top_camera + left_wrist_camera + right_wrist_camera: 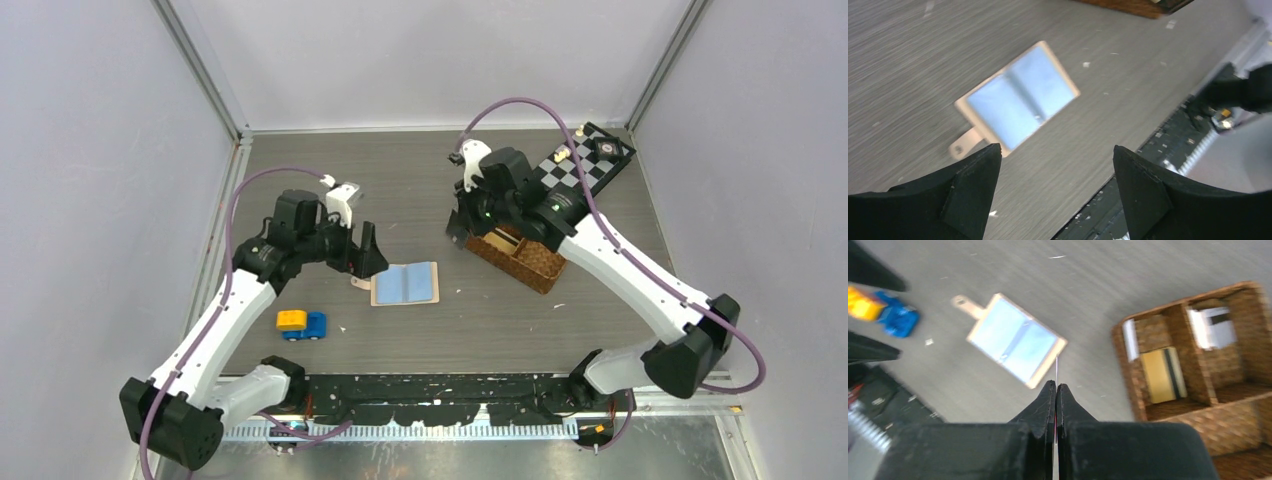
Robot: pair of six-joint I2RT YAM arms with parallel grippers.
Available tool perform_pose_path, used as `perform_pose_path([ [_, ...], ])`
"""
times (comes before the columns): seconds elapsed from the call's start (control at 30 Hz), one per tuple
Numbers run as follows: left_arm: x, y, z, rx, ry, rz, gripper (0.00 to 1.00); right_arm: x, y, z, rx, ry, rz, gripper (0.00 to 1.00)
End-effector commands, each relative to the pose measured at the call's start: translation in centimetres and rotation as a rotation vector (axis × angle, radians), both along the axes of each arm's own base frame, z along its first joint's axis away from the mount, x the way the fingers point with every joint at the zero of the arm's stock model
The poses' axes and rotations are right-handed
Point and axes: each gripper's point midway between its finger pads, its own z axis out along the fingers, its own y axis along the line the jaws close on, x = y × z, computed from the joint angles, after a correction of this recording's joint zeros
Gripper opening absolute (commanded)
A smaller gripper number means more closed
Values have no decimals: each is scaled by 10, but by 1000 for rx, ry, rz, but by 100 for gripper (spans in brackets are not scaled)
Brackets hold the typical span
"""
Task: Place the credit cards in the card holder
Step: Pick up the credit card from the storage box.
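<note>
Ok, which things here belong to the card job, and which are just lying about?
Job: open beige folding card holder; yellow-tan card and silver-grey card in the brown woven basket; thin card edge-on in the right gripper.
Lying about: yellow and blue toy blocks; black-and-white checkered board.

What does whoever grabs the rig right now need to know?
Left gripper: open, empty, hovering by the card holder, at its tab side.
Right gripper: shut on a thin card, seen edge-on, up beside the basket.
Card holder lies open flat, no card visible in its pockets.
A yellow-tan card lies in one basket compartment; other contents too blurred to name.
Done: one card picked up. Left: slot it in, then fetch the rest.
</note>
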Motion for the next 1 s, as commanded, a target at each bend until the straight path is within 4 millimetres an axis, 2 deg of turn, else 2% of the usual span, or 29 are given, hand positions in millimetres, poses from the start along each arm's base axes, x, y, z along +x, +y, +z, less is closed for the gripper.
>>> perform_pose_path([
  [0.0, -35, -48, 40, -246, -56, -309, 86, -59, 37, 14, 246, 171, 241, 1],
  [0.2, -67, -72, 51, -343, -20, -488, 87, -112, 61, 32, 412, 346, 491, 1],
  [0.27, -75, -77, 51, -364, 0, -526, 87, -122, 64, 37, 442, 385, 540, 1],
  [0.43, -89, -86, 51, -381, 36, -592, 75, -134, 65, 40, 466, 425, 595, 1],
  [0.57, -93, -90, 51, -398, 61, -615, 57, -139, 67, 41, 480, 439, 628, 1],
  [0.8, -104, -100, 57, -454, 106, -675, 39, -141, 68, 43, 475, 431, 649, 0],
  [0.83, -106, -102, 60, -472, 110, -686, 33, -141, 69, 42, 473, 430, 646, 0],
  [0.9, -108, -104, 60, -487, 126, -690, 8, -136, 69, 41, 467, 422, 621, 2],
  [0.93, -107, -104, 60, -486, 129, -685, 1, -132, 69, 40, 464, 412, 600, 8],
  [0.97, -106, -104, 58, -480, 129, -676, 0, -128, 69, 41, 460, 397, 575, 19],
])
